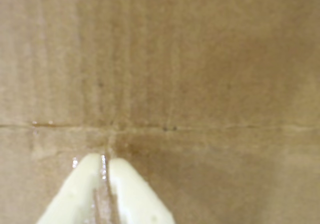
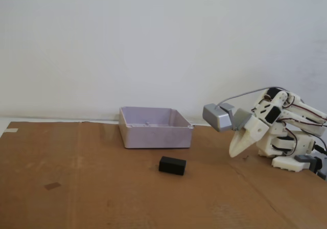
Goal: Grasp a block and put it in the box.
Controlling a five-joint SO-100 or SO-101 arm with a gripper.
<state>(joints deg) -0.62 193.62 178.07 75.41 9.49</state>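
Note:
A small black block (image 2: 171, 165) lies on the brown cardboard in the fixed view, just in front of a pale open box (image 2: 155, 127). My gripper (image 2: 234, 153) is at the right, folded back near the arm's base, pointing down at the cardboard, well to the right of the block. In the wrist view the two cream fingers (image 1: 105, 161) are closed together with nothing between them, over bare cardboard. The block and the box do not show in the wrist view.
The cardboard sheet (image 2: 102, 198) covers the table, with a crease line (image 1: 200, 128) across it. A white wall stands behind. The arm's white base (image 2: 288, 152) sits at the right edge. A small tape patch (image 2: 51, 185) lies at the left.

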